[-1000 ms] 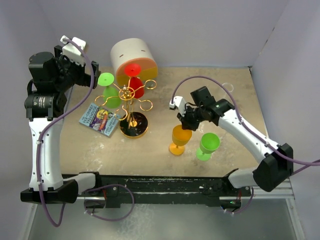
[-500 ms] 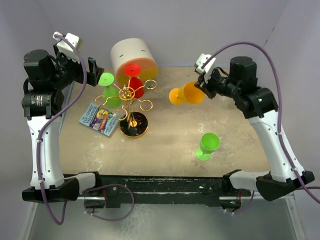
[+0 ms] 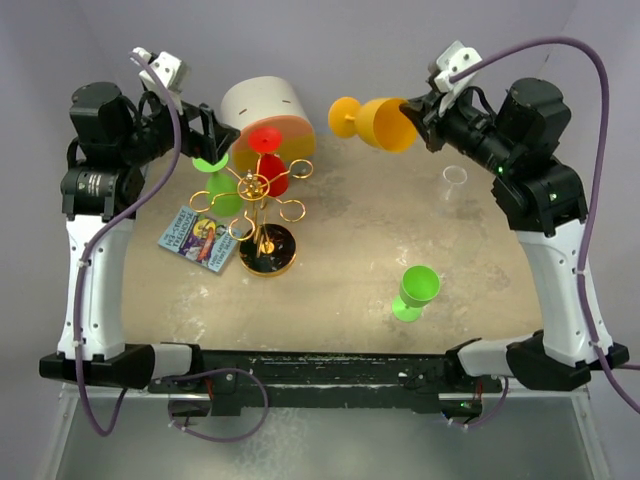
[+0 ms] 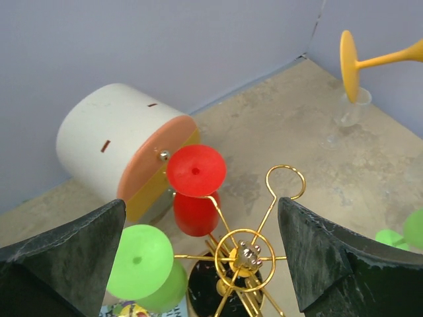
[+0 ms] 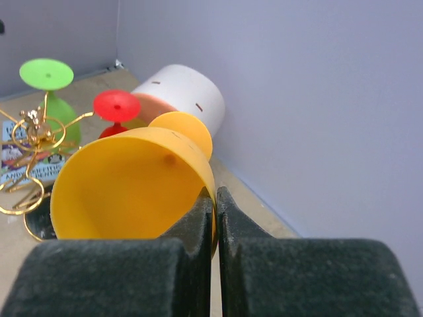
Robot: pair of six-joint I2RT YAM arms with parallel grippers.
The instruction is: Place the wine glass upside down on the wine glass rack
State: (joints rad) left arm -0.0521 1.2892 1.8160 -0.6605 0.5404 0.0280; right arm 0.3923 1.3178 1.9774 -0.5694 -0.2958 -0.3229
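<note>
Top external view: orange glass [image 3: 385,122] was held high over the back of the table [image 3: 350,240], lying sideways with its foot toward the rack [image 3: 262,205], well apart from it.
Right fingers [image 5: 198,228]: clamped on the glass rim, one inside the bowl and one outside. Judged a choice that left stem and foot free for the left fingers.
Left fingers [image 4: 324,257]: spread wide, holding nothing, poised above the rack. Possibly placed to take the glass, but purpose uncertain.
Rack load: red glass [image 3: 268,150] and green glass [image 3: 213,172] hung foot-up on the rear and left arms. A free loop [image 4: 285,177] faced the right side.
Other items: second green glass [image 3: 415,290] upright on the table; cylinder [image 3: 265,115] just behind the rack; booklet [image 3: 198,238] beside its base; small clear glass [image 3: 455,180] near the right arm.
Stage (judgement): carry phase. Glass not yet inverted and not on the rack.
Next (judgement): bring the glass's foot to the left fingers, to hand it over.
Risk (judgement): the hung red glass crowds the approach, and the thin rim grip could slip.
</note>
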